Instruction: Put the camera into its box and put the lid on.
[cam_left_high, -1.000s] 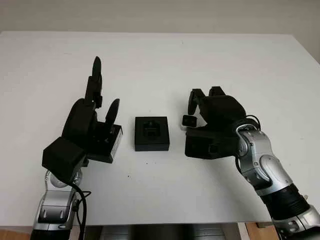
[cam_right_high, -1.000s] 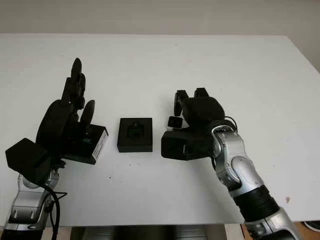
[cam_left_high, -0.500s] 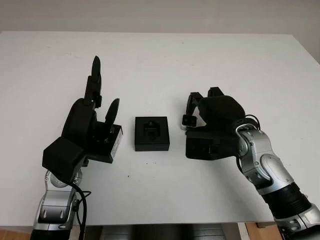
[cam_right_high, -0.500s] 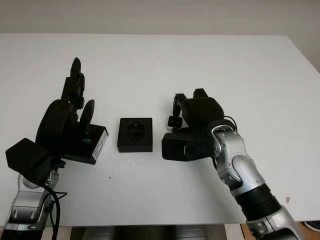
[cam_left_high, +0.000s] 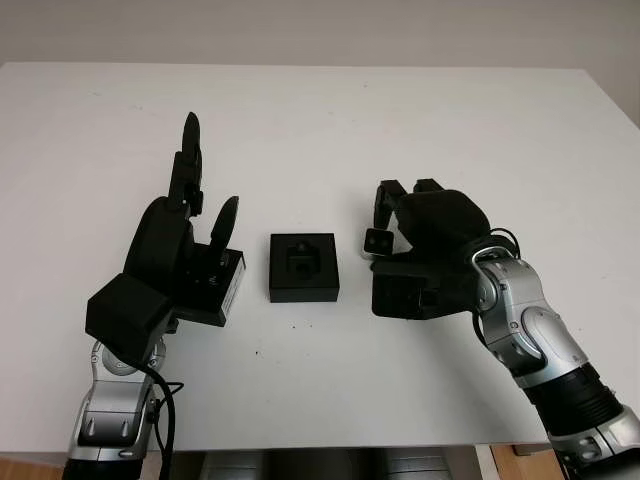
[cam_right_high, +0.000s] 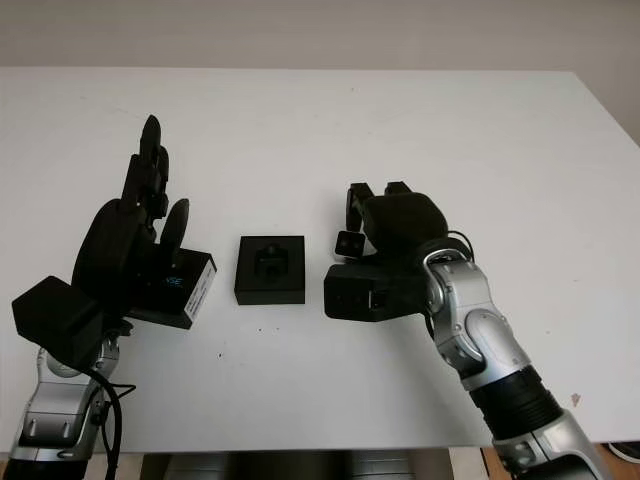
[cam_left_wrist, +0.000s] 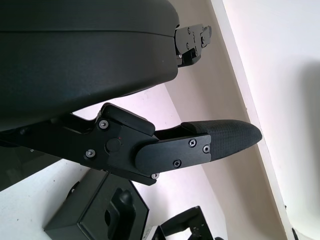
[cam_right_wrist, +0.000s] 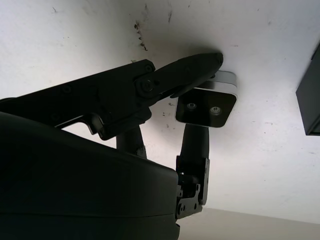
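Observation:
The black box base (cam_left_high: 303, 266), with a shaped foam insert, sits open at the table's middle and also appears in the left wrist view (cam_left_wrist: 100, 215). The small black and silver camera (cam_left_high: 377, 241) stands just right of it on the table. My right hand (cam_left_high: 392, 215) is shut on the camera; in the right wrist view one finger (cam_right_wrist: 190, 70) presses one side of the camera (cam_right_wrist: 206, 107) and another finger (cam_right_wrist: 195, 145) the opposite side. The black lid (cam_left_high: 224, 285), with a white label on its side, lies left of the box, against my open left hand (cam_left_high: 208, 170).
The white table (cam_left_high: 320, 130) stretches wide behind both hands, and its front edge runs close below the arms. A few small dark specks mark the surface in front of the box.
My right hand's fingers have drawn in around the camera. The left hand, lid and box base have stayed put.

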